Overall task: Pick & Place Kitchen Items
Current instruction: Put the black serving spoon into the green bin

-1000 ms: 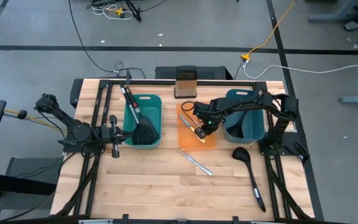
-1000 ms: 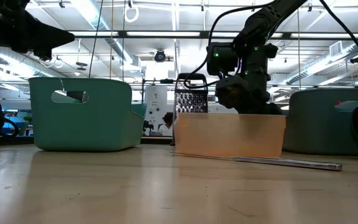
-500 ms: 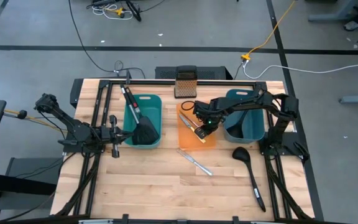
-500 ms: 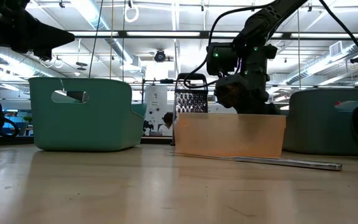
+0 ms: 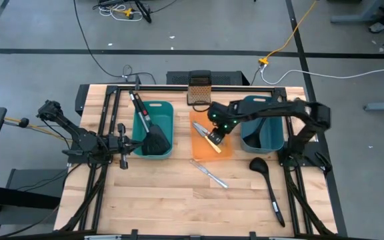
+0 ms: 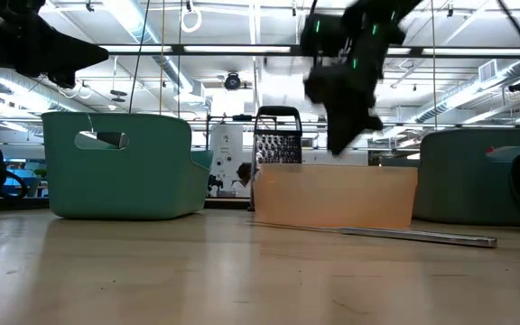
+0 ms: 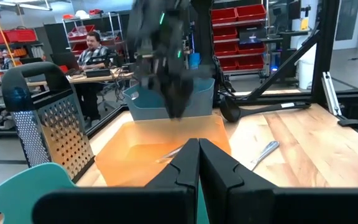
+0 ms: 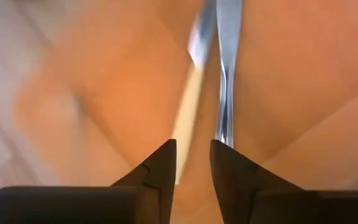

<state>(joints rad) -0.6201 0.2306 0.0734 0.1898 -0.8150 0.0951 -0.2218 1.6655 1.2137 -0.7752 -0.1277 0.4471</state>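
The yellow-handled knife [image 5: 210, 141] and a silver table knife [image 8: 227, 74] lie flat in the orange tray below my fingers. Another silver knife [image 5: 209, 173] and a black ladle [image 5: 267, 183] lie on the table; a black spatula [image 5: 149, 127] leans in the teal bin.

One camera hangs high over the table [image 5: 179, 200] and looks straight down on all of it. One sits low at the table's near edge and looks flat across the wood into the room. The left wrist camera looks sideways across the table to the right, past its own fingers [image 7: 194, 165]. The right wrist camera points down, very close to the orange tray [image 8: 129, 74]. All four views show that tray; the grater [image 6: 276, 135] shows in three.
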